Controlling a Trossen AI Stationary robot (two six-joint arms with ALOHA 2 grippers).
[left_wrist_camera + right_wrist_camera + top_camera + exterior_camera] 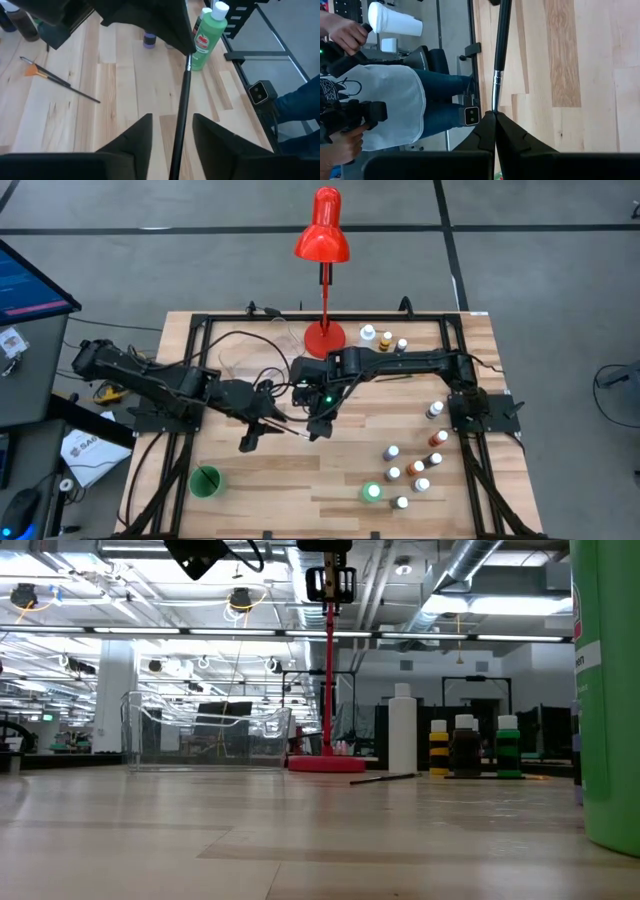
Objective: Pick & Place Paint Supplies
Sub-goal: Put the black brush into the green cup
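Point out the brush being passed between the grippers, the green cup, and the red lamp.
brush (181, 107): left wrist view, on its dark handle.
green cup (206, 481): high view, on its rim.
red lamp (322, 232): high view, on its shade.

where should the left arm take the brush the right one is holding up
On the dark handle, not the metal ferrule. The right end effector is shut on the brush at the bristle end, so the handle sticks out free toward the left arm. The left end effector is open with the handle running between its fingers; it looks best to close there, fingers either side of the shaft.
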